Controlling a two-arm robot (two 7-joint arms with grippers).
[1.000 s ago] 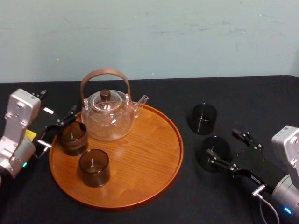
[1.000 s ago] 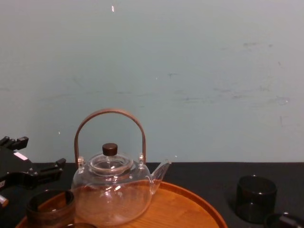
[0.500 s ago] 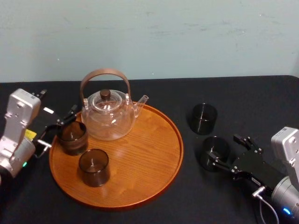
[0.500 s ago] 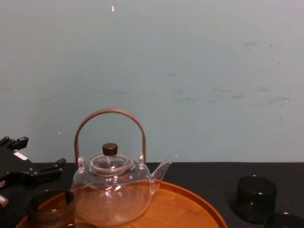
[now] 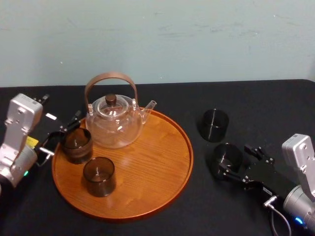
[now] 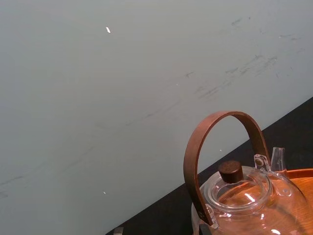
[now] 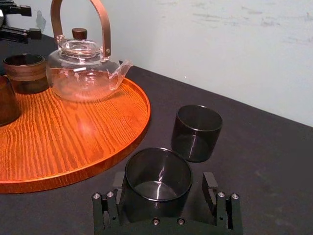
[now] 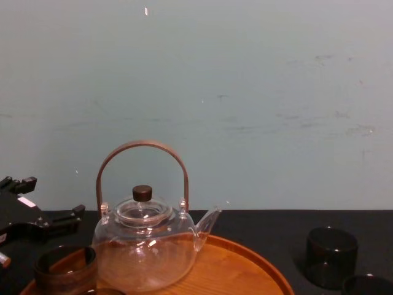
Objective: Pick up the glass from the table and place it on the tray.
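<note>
On the black table (image 5: 256,105), right of the tray (image 5: 167,162), the right gripper (image 7: 163,182) stands wide open astride the nearer dark glass (image 5: 225,158), holding nothing: the grasp comes next, probably closing, lifting, then carrying left, while the left gripper (image 5: 60,135) idles open at the tray's left edge.

The tray (image 5: 158,162) is bare on its right. Teapot (image 5: 114,124), rear glass (image 5: 76,144) and front glass (image 5: 99,176) crowd its left; a spare glass (image 5: 214,125) stands alongside.

Black surface (image 5: 275,103) carries round orange-brown wooden tray (image 5: 147,167); clear glass teapot (image 5: 115,125) at its 11 o'clock, two dark round glasses (image 5: 213,125) beyond its 3 o'clock.
</note>
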